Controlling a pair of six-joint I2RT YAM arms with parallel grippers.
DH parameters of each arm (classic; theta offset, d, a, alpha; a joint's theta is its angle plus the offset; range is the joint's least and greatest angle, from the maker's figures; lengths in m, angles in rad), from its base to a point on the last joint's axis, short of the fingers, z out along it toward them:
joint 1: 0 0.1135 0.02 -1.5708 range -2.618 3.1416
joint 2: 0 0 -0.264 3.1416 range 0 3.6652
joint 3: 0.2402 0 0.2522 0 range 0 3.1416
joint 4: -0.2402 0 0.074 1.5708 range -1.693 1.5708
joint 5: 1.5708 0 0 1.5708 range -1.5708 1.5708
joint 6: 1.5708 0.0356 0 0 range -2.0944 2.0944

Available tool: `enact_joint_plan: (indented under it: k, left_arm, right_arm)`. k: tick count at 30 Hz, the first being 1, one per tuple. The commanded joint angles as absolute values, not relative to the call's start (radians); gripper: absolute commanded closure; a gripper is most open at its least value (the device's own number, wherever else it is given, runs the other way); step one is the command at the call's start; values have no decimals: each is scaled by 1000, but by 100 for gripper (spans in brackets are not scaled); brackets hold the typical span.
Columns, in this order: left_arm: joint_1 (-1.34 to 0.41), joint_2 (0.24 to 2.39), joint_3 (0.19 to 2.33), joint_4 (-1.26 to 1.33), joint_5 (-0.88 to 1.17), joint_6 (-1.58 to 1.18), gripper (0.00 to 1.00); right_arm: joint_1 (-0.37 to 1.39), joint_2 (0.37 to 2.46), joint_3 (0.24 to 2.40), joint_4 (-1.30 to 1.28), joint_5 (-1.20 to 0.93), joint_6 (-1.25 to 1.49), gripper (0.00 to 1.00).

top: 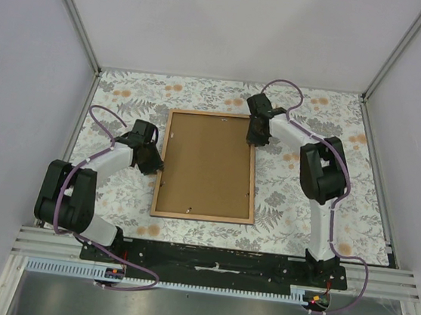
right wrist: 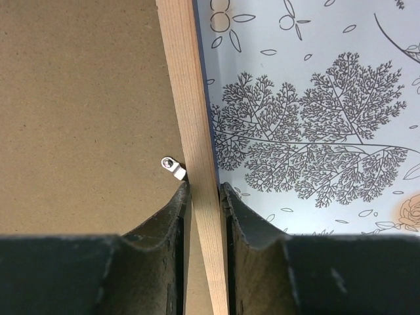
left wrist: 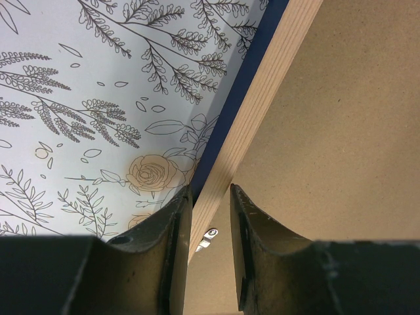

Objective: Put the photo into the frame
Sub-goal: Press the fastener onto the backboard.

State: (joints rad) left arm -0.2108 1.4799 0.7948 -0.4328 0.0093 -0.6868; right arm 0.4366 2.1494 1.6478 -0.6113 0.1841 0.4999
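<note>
Top external: left end effector (left wrist: 210, 191), right end effector (right wrist: 203, 188) grip frame (top: 212, 114) rim.

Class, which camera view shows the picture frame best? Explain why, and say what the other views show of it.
The top view: the whole frame is visible, all four sides. Each wrist view shows only a strip of its rim, gripped by the left gripper or the right gripper.

light wood frame (top: 202, 217), grey floral tablecloth (top: 289, 204)
</note>
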Motion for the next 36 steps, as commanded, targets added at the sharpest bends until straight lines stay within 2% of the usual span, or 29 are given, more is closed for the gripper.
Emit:
enact_joint_plan:
  k: [1,22,31,36]
  left_arm:
    - [-210,1482,788,-416,26,-669,64]
    - [-210,1470,773,-416,34,-669,64]
    - [-210,1471,769,-417,38,-669,64]
    - [-212,1471,767,-416,40,-669,64]
  right_arm:
    - [443,2206,1692,-669,216,574,72]
    - [434,2269,1753,-744,270,759,68]
    - [433,2292,1776,-747,247,776,59]
    - [430,2283,1766,-750,273,769,59]
